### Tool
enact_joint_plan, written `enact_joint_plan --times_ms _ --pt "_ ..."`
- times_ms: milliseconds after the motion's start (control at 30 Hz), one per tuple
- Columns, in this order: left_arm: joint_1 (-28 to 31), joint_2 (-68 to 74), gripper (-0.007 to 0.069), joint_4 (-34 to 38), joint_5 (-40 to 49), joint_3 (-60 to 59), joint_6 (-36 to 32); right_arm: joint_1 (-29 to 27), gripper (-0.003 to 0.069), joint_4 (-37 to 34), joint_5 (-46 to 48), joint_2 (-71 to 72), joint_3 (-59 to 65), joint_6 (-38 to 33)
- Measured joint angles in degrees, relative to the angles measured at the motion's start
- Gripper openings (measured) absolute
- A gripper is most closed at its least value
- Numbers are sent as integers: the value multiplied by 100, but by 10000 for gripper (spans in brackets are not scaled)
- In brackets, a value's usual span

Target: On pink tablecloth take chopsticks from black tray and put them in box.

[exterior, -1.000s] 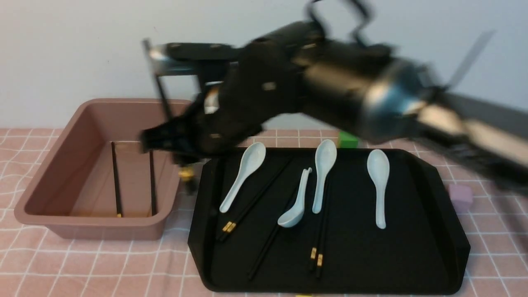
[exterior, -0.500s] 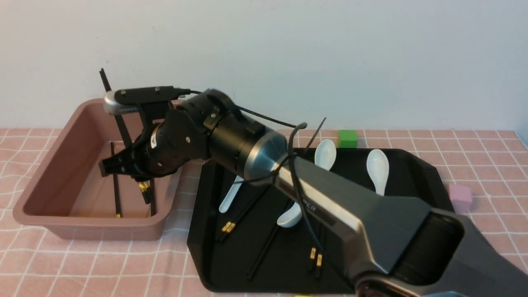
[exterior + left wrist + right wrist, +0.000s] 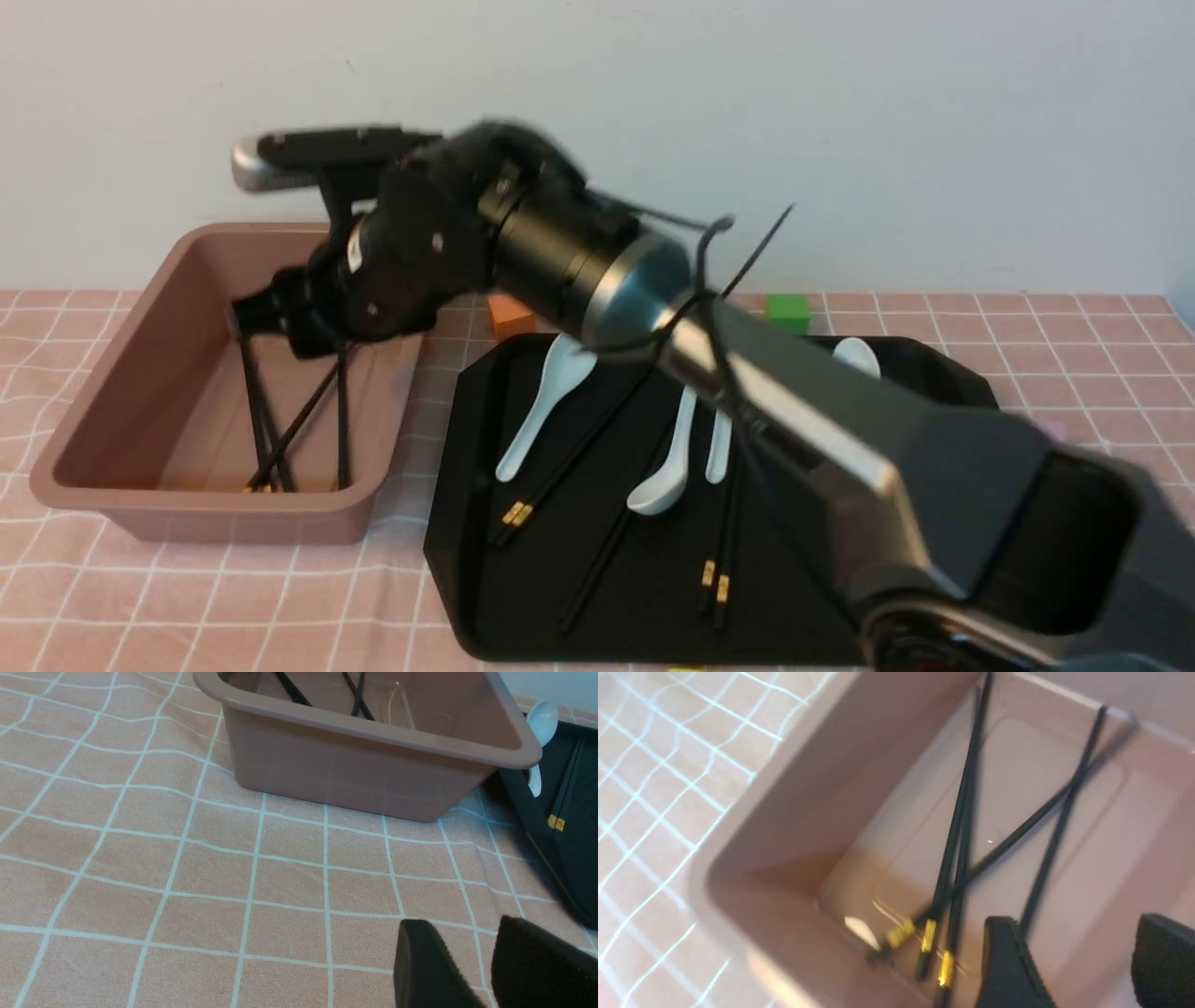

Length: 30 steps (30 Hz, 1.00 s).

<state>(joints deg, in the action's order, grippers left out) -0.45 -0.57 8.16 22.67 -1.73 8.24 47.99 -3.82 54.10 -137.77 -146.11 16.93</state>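
My right gripper [image 3: 257, 322] [image 3: 1073, 933] hangs open over the box [image 3: 215, 509] [image 3: 808, 788], nothing between its fingers. Several black chopsticks [image 3: 280, 429] [image 3: 957, 858] with gold bands lie crossed on the box floor. More chopsticks [image 3: 560, 467] rest on the black tray [image 3: 485, 597], one pair [image 3: 719, 560] near its front; the right arm covers the tray's right half. My left gripper [image 3: 460, 926] hovers open and empty above the pink tablecloth [image 3: 187, 858] [image 3: 233, 597], in front of the box [image 3: 364, 774] and beside the tray's corner [image 3: 574, 858].
White soup spoons [image 3: 546, 401] [image 3: 667, 457] lie among the chopsticks on the tray. An orange cube [image 3: 509, 315] and a green cube [image 3: 787, 313] sit on the cloth behind the tray. A pale wall closes the back.
The right gripper held chopsticks upright in the box; it has since opened and lifted, and those sticks now lie crossed with the others on the box floor.
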Motion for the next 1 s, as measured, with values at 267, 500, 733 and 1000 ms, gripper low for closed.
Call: enact_joint_plan --times_ms 267,500,733,1000 --pt "0 0 239 0 0 0 0 0 247 -5 1661 1482 -50 -1069" --pt "0 0 239 0 0 0 0 0 -9 1 1832 3177 1070 -1454" --pt "0 0 239 0 0 0 0 0 -16 167 1856 5091 3394 -1287" --pt "0 0 239 0 0 0 0 0 -14 425 1856 6431 4741 -1327"
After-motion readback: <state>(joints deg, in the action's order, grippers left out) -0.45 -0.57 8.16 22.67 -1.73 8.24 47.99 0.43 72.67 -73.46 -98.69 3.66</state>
